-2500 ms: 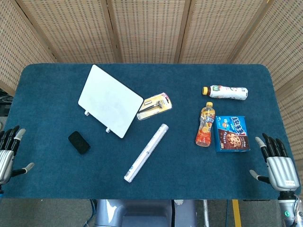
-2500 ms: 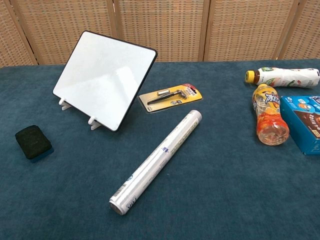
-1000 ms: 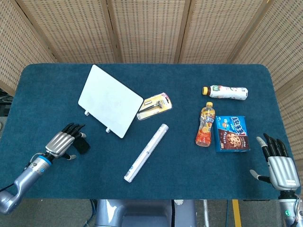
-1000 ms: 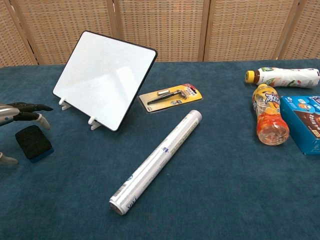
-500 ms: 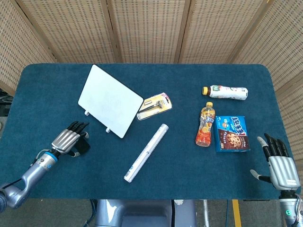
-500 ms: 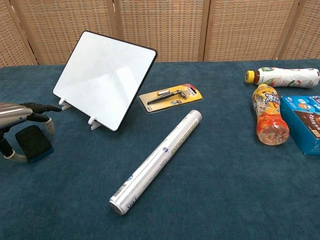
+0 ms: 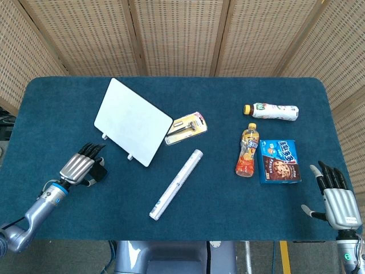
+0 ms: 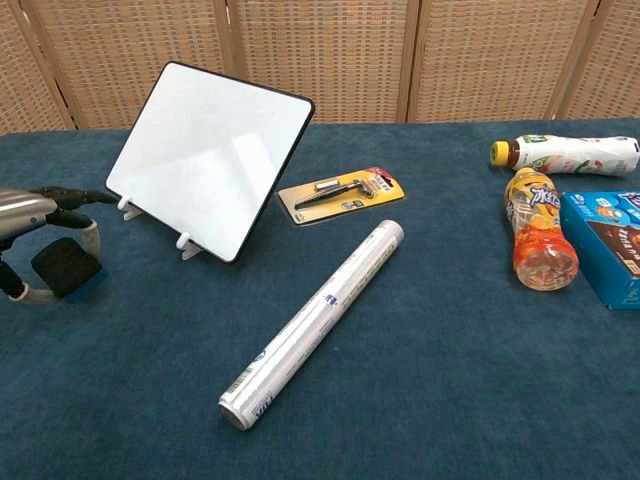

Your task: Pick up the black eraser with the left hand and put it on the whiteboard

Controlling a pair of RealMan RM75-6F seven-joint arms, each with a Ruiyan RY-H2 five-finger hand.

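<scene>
The black eraser [image 8: 62,268] lies at the table's left side, a little in front of the tilted whiteboard [image 8: 210,155]. My left hand [image 8: 25,210] wraps around it, fingers above and thumb beneath, and grips it just off the cloth. In the head view my left hand [image 7: 80,168] covers about half of the eraser [image 7: 101,173]; the rest shows between thumb and fingers. The whiteboard [image 7: 132,121] stands on small white feet, up and to the right of that hand. My right hand [image 7: 336,200] hovers near the table's front right corner, fingers spread, holding nothing.
A long silver foil roll [image 7: 177,184] lies diagonally mid-table. A razor pack [image 7: 186,127] sits just right of the whiteboard. At the right are an orange drink bottle [image 7: 247,150], a blue cookie box [image 7: 280,161] and a white bottle [image 7: 272,111].
My left hand came in from the left edge, settled over the eraser and curled around it. The eraser now sits slightly higher in the chest view. The right hand barely moved.
</scene>
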